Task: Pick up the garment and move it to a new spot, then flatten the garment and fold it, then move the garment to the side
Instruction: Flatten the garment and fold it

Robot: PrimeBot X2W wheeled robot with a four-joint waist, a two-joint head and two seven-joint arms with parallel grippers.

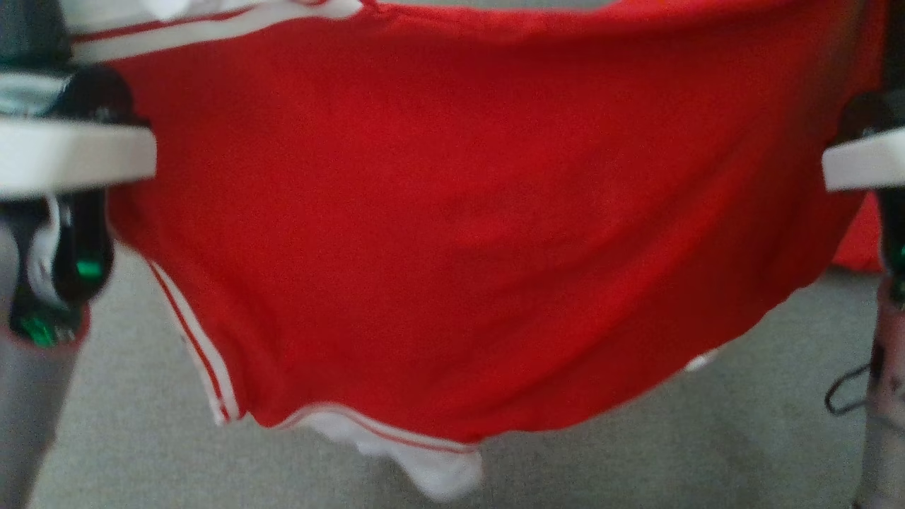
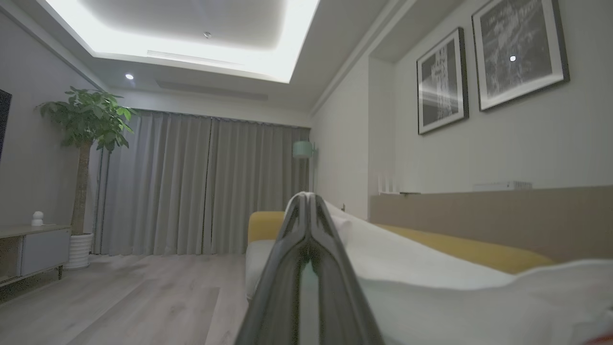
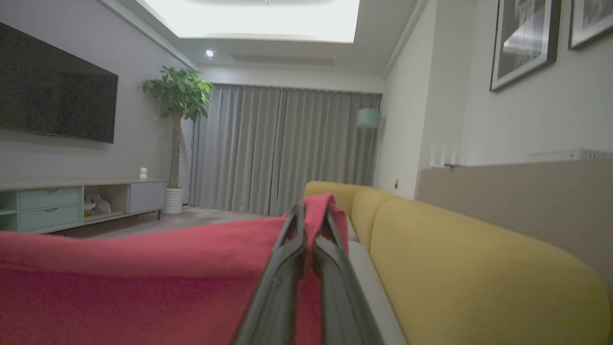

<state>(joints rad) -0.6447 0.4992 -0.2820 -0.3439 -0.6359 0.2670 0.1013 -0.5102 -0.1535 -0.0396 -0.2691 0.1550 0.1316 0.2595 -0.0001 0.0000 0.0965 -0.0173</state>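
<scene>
garment (image 1: 481, 212): red with white trim, hanging spread out between both grippers, above grey surface (image 1: 141, 424) | left gripper (image 2: 309, 203): jaws pressed together, pinching the garment's white edge | right gripper (image 3: 311, 225): jaws clamped on a red corner, yellow sofa (image 3: 479, 268) just beside

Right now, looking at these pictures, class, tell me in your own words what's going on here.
The robot holds a red garment with white trim spread in the air between its two arms, above a grey surface. The left gripper is shut on a white part of it, and the right gripper is shut on red fabric. A yellow sofa stands close by. The garment hangs loose, not flattened or folded yet.
</scene>
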